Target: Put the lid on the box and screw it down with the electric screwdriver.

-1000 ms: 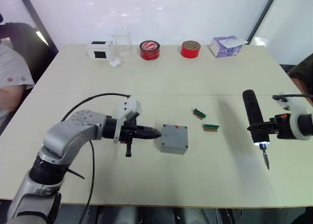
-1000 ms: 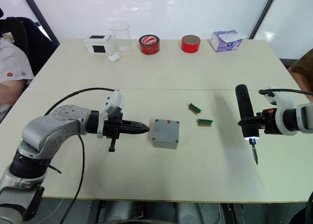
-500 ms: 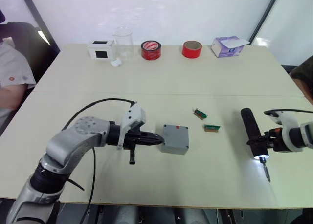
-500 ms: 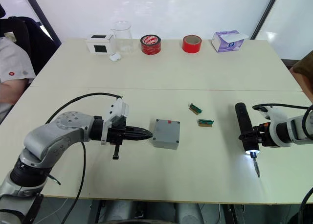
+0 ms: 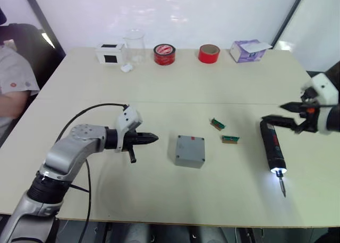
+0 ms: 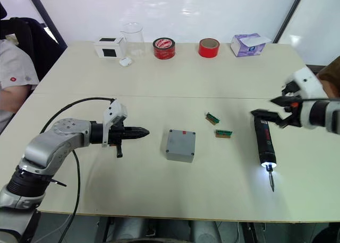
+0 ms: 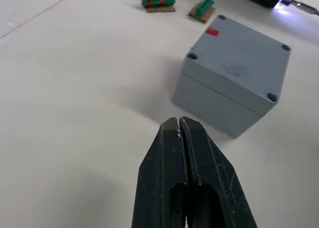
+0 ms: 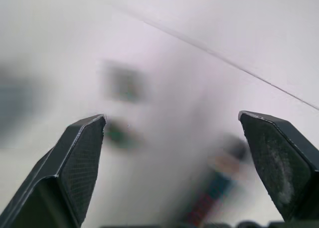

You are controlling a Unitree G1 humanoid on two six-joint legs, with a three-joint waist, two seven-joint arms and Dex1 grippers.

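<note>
Grey square lid (image 7: 245, 48) sits on grey box (image 5: 189, 150), mid tabletop (image 5: 159, 89). Dark pen-shaped electric screwdriver (image 6: 263, 142) lies right of box, light on. Right gripper (image 6: 277, 112) fingers wide, above screwdriver; left gripper (image 7: 180, 122) fingers pressed together, near box. Regrasp mid-barrel, bit vertical over corner hole; steady box with left.

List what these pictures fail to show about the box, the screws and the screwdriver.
- Inside of the box: the lid on top covers it.
- Screws in the lid's corner holes: left wrist view shows dark dots, too small to tell.
- Electric screwdriver in the right wrist view: blurred to a dark smear beyond the open right gripper.
- Screwdriver bit in the left wrist view: cut off by the edge.
</note>
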